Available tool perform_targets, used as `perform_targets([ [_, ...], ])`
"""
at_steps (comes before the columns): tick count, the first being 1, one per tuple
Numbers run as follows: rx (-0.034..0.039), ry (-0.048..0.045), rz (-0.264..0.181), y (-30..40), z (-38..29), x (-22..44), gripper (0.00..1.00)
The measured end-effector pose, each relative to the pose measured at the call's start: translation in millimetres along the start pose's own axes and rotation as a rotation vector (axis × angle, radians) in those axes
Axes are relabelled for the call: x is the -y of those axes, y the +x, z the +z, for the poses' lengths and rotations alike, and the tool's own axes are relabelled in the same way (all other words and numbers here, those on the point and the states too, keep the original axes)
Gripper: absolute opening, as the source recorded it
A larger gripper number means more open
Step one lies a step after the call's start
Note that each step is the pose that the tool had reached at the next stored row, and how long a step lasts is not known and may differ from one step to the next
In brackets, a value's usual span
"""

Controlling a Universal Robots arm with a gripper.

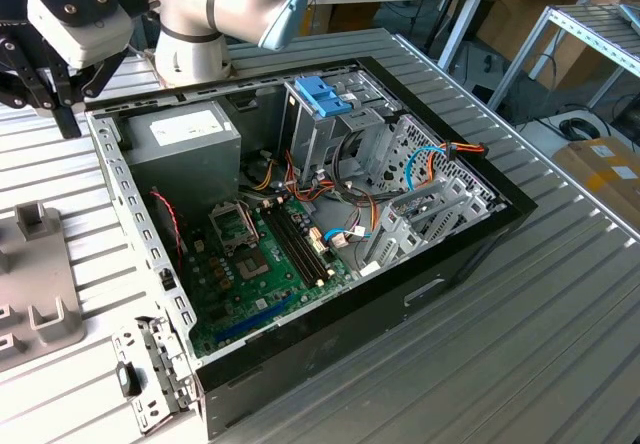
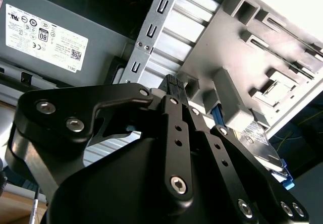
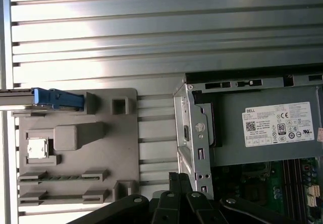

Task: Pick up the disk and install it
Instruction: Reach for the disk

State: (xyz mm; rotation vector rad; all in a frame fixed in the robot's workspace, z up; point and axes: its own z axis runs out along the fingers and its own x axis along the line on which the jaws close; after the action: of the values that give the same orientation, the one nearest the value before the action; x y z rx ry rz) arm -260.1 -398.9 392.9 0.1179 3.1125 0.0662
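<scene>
The disk (image 3: 22,97) stands on edge in a slot at one end of the grey fixture plate (image 3: 75,148). Its thin metal edge shows, with the light-blue carrier end (image 3: 58,98) beside it. In the second wrist view the disk (image 2: 260,135) shows past the fingers, its label side partly visible and a blue corner lower down. My gripper (image 3: 179,179) hangs over the gap between the fixture and the computer case, well away from the disk. Its black fingertips (image 2: 174,82) lie close together with nothing between them. In the exterior view my gripper (image 1: 60,99) is at the upper left.
The open computer case (image 1: 480,224) lies on the ribbed metal table (image 1: 560,344). Inside it are a grey power supply (image 1: 185,134), a green motherboard (image 1: 270,264) and an upright metal drive cage with a blue handle (image 1: 325,94). Cables run beside the cage.
</scene>
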Motion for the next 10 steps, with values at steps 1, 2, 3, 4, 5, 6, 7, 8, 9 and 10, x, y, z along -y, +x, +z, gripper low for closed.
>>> perform_targets([
  [1,0.0000,0.0000,0.000,0.2,0.0,0.0,0.10],
  [2,0.0000,0.0000,0.000,0.4,0.0,0.0,0.10],
  [3,0.0000,0.0000,0.000,0.7,0.0,0.0,0.10],
  [4,0.0000,0.0000,0.000,1.0,0.0,0.1,0.10],
  [5,0.0000,0.0000,0.000,1.4,0.0,0.1,0.10],
  [6,0.0000,0.0000,0.000,1.7,-0.1,0.1,0.10],
  [7,0.0000,0.0000,0.000,2.0,-0.1,0.1,0.10],
  [8,0.0000,0.0000,0.000,2.4,0.0,0.2,0.10],
  [9,0.0000,0.0000,0.000,2.9,-0.1,0.2,0.10],
  [10,-0.0001,0.0000,0.000,3.2,-0.1,0.2,0.10],
])
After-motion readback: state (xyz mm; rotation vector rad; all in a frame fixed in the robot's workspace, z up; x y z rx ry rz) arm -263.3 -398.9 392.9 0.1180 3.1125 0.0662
